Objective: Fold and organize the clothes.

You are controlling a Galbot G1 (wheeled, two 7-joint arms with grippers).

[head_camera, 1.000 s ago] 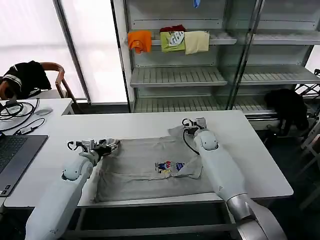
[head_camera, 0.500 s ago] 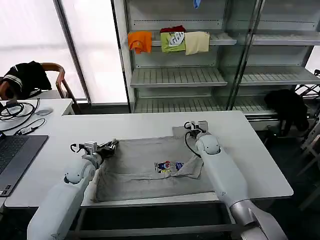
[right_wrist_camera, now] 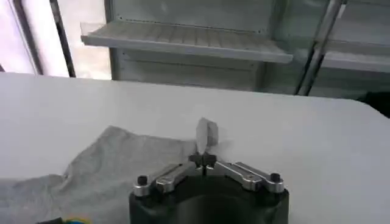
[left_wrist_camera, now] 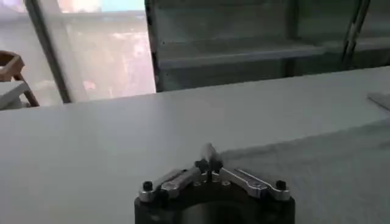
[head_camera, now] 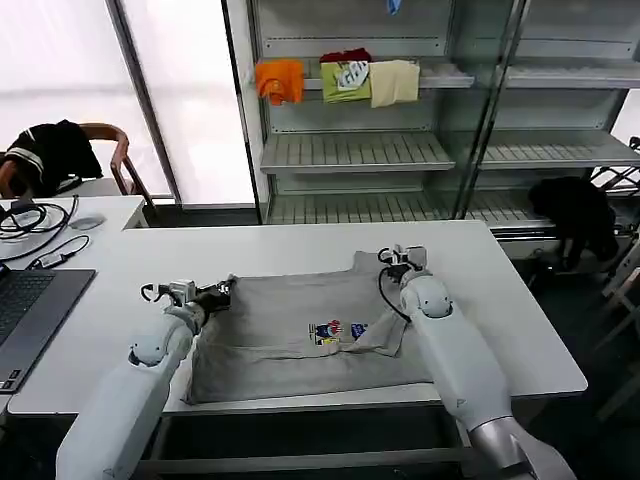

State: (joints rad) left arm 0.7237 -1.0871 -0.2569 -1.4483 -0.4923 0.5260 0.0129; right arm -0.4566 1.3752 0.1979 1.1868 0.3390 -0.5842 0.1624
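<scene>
A light grey T-shirt [head_camera: 285, 335] with a small multicoloured chest print [head_camera: 338, 332] lies spread on the white table [head_camera: 500, 300], its near right part folded over. My left gripper [head_camera: 218, 292] is shut on the shirt's far left corner. In the left wrist view, the left gripper's [left_wrist_camera: 208, 154] fingers meet at the edge of the grey cloth [left_wrist_camera: 317, 173]. My right gripper [head_camera: 400, 257] is shut on the far right corner. The right wrist view shows a tuft of cloth pinched in the right gripper [right_wrist_camera: 206, 141], with the shirt [right_wrist_camera: 116, 167] trailing away.
A laptop [head_camera: 25, 310] and cables [head_camera: 30, 225] lie on the desk to the left. Behind the table, shelves [head_camera: 350, 150] hold orange, green and cream garments [head_camera: 340, 82]. Black garments hang on a chair [head_camera: 50, 155] and at the right [head_camera: 575, 215].
Both grippers have drawn apart slightly, the right one moving right and nearer, and the shirt's far edge still steps up near the right gripper.
</scene>
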